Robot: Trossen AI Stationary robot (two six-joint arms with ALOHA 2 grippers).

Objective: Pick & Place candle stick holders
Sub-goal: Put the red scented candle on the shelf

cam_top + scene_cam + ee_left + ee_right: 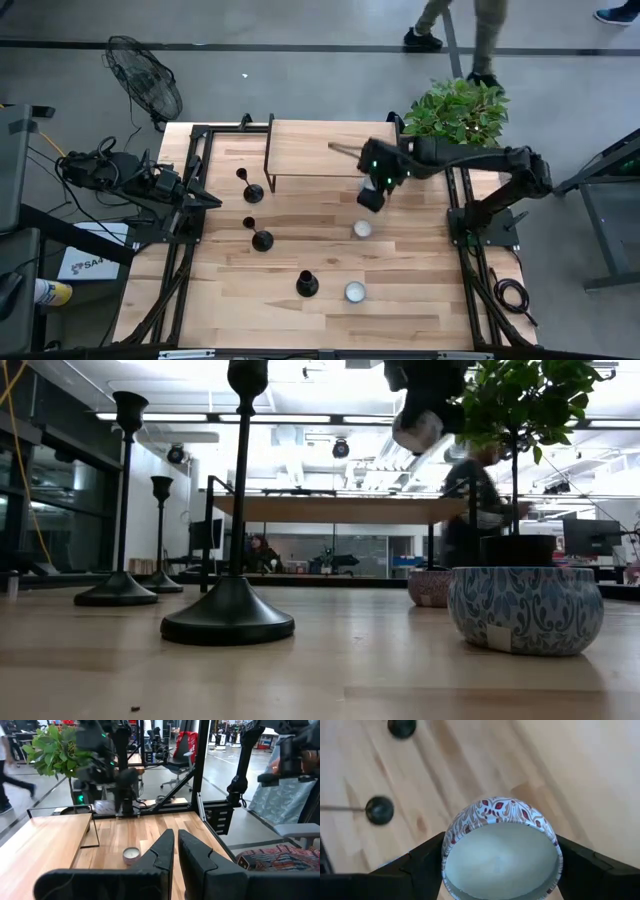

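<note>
At the far left of the high view you see your left gripper [213, 201] parked at the edge of the wooden surface [320, 320], its fingers [200, 865] clenched together on nothing.

Just right of it stand the three black candle stick holders in a slanting line: one [252, 192] toward the upper left of the surface, one [261, 239] in the middle, and one [307, 285] lower and further right. All three are upright, well apart from each other, and neither gripper touches them. In the low view they show as tall thin stems on domed bases [228, 622].

Right of the lowest holder sits a small candle tin [355, 291] on the surface, and another tin [362, 229] sits above it in the frame, near the centre.

Your right gripper [371, 197] hangs over the surface just above that second tin. Its fingers [422, 865] are spread wide and grasping a third, patterned candle tin [501, 855] by its sides, lifted clear of the wood.

A potted plant [462, 110] stands at the upper right corner of the surface.
</note>
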